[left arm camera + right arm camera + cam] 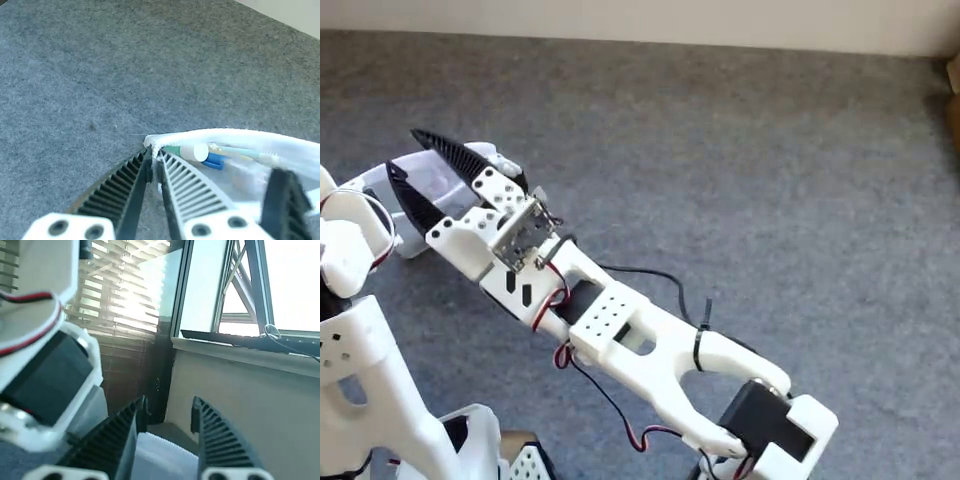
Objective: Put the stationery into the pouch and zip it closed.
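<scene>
From above, the right gripper [403,150] hangs with fingers spread over the pouch [440,182] near the picture's left edge.

At the left wrist, the left gripper [153,154] pinches the pouch's corner, with pens [195,151] inside.

The right wrist view has the pouch between its parted fingers.

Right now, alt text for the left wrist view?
The left gripper is shut on the end of a clear pouch lying on grey carpet. Inside are pens, one green with a white cap. A separate black finger stands in front of the pouch.
</scene>
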